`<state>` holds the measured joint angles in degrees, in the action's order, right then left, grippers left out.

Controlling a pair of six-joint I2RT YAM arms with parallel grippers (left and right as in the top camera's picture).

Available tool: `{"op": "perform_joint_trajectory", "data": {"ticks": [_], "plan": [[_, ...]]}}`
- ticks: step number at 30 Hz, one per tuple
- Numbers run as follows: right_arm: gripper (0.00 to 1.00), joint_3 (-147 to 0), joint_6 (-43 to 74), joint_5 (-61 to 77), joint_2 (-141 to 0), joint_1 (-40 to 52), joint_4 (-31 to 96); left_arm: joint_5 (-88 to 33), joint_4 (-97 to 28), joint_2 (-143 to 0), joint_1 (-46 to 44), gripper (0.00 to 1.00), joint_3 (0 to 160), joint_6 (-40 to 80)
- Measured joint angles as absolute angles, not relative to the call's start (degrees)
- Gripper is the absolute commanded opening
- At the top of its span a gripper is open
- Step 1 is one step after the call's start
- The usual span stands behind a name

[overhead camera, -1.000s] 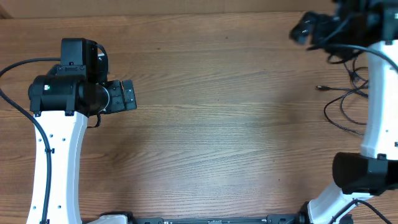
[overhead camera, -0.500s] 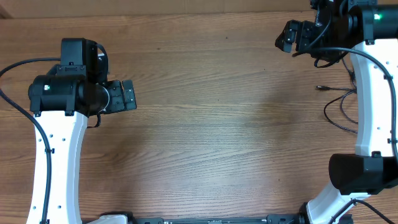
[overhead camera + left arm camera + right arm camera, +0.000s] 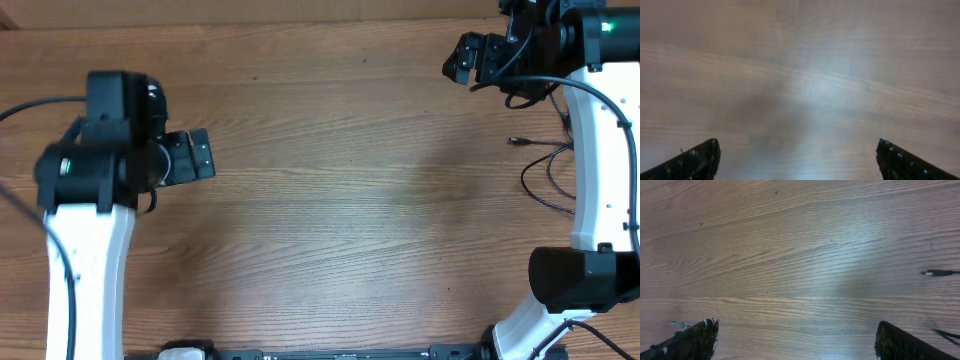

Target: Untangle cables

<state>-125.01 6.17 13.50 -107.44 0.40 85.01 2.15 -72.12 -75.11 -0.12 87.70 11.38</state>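
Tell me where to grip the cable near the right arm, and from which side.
Probably grip the cable just behind its plug, from above, jaws across the cord: that end lies straight and flat on the table, apart from the loops.

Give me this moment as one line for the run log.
left tool: open, empty | right tool: open, empty | cables: loose near right edge of table, untouched

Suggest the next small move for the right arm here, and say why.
Probably swing the right gripper toward the cables lying beside its own arm, aiming for the plug. Its jaws stand open with nothing between them, over the table, while the left gripper is far across from the cables.
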Motion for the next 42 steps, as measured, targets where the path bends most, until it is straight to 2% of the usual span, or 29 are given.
{"op": "perform_joint_trajectory", "data": {"ticks": [3, 16, 23, 27, 35, 36, 42], "plan": [[1.0, -125.0, 6.2, 13.5, -107.4, 0.4, 85.1, 2.3, -61.8, -66.7, -0.1, 0.99, 81.1, 11.4], [1.0, -124.9, 6.1, 13.5, -107.4, 0.4, 85.0, 2.1, -4.6, -22.7, -0.1, 1.0, 33.8, 11.4], [1.0, -124.9, 6.2, 13.5, -107.4, 0.4, 85.0, 2.1, 14.0, -7.9, -0.1, 1.0, 10.9, 11.4], [1.0, -124.9, 6.2, 13.5, -107.4, 0.4, 85.0, 2.1, 15.6, -4.5, -0.1, 1.0, 2.9, 11.4], [1.0, -124.9, 6.2, 13.5, -107.4, 0.4, 85.0, 2.1, 1.8, -0.8, -0.1, 1.0, 0.6, 8.8], [1.0, -124.9, 6.2, 13.5, -107.4, 0.4, 85.0, 2.1, -2.9, -0.8, -0.1, 0.99, 0.5, 8.3], [1.0, -124.9, 6.2, 13.5, -107.4, 0.4, 85.0, 1.5, -4.5, -0.7, -0.1, 0.99, 0.5, 7.2]]}}
